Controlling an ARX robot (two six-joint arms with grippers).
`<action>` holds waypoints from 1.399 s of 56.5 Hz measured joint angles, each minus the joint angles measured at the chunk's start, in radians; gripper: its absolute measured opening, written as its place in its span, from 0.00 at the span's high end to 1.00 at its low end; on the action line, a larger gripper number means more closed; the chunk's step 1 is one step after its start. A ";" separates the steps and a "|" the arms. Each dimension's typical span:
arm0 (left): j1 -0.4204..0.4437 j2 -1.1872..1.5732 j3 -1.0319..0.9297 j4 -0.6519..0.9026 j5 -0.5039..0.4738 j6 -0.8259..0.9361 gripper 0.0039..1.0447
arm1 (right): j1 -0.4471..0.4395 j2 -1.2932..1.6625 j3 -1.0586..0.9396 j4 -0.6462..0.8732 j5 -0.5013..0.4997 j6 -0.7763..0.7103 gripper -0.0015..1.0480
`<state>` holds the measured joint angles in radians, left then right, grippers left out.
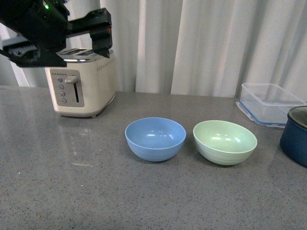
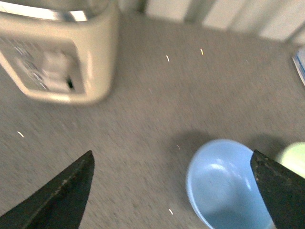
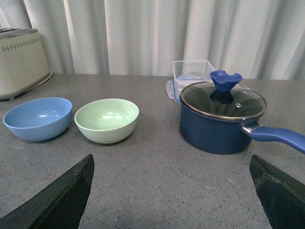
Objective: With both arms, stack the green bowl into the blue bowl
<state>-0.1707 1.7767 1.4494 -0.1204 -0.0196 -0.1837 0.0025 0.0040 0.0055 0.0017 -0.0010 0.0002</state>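
The blue bowl [image 1: 155, 138] and the green bowl [image 1: 225, 142] stand side by side on the grey counter, blue on the left, both upright and empty. My left arm [image 1: 43, 28] hangs high at the upper left, above the toaster. My left gripper [image 2: 171, 191] is open and empty, well above the counter; the blue bowl [image 2: 226, 186] lies below near one finger, and a sliver of the green bowl [image 2: 294, 157] shows beside it. My right gripper [image 3: 171, 191] is open and empty, low over bare counter, with the green bowl [image 3: 106, 120] and blue bowl [image 3: 38, 118] ahead of it.
A cream toaster [image 1: 82, 81] stands at the back left. A clear blue-rimmed container [image 1: 269, 103] sits at the back right. A dark navy pot [image 3: 221, 119] with a glass lid and blue handle stands right of the green bowl. White curtains hang behind the counter.
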 joint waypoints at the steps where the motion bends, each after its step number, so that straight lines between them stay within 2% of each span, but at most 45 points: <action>1: 0.000 -0.017 -0.042 0.093 -0.045 0.023 0.12 | 0.000 0.000 0.000 0.000 -0.001 0.000 0.10; 4: 0.002 -0.058 -0.161 0.332 -0.124 0.080 0.20 | 0.000 0.000 0.000 0.000 -0.001 0.000 0.10; 8: 0.012 -0.113 -0.341 0.601 -0.129 0.123 0.32 | 0.000 0.000 0.000 0.000 0.000 0.000 0.10; 11: 0.021 -0.152 -0.460 0.729 -0.125 0.141 0.41 | 0.000 0.000 0.000 0.000 0.000 0.000 0.10; 14: 0.028 -0.193 -0.562 0.814 -0.114 0.154 0.50 | 0.000 0.000 0.000 0.000 0.000 0.000 0.10; 21: 0.046 -0.288 -0.733 0.904 -0.092 0.166 0.68 | 0.000 0.000 0.000 0.000 0.000 0.000 0.10; 26: 0.073 -0.375 -0.880 0.956 -0.081 0.172 0.89 | 0.000 0.000 0.000 0.000 0.000 0.000 0.10; 29: 0.082 -0.406 -0.932 0.971 -0.074 0.172 0.97 | 0.000 0.000 0.000 0.000 0.000 0.000 0.10; 45: 0.109 -0.574 -1.143 1.006 -0.036 0.176 0.97 | 0.000 0.000 0.000 0.000 0.000 0.000 0.10; 49: 0.146 -0.616 -1.185 1.006 0.013 0.176 0.97 | 0.000 0.000 0.000 0.000 0.000 0.000 0.10; 63: 0.169 -0.765 -1.292 0.966 0.018 0.176 0.97 | 0.000 0.000 0.000 0.000 0.000 0.000 0.10; 76: 0.169 -0.960 -1.379 0.856 0.018 0.176 0.97 | 0.000 0.000 0.000 0.000 0.000 0.000 0.10; 79: 0.169 -0.972 -1.411 0.892 0.018 0.176 0.97 | 0.000 0.000 0.000 0.000 0.000 0.000 0.10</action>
<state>-0.0017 0.8051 0.0380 0.7715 -0.0017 -0.0078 0.0025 0.0040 0.0055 0.0017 -0.0013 0.0002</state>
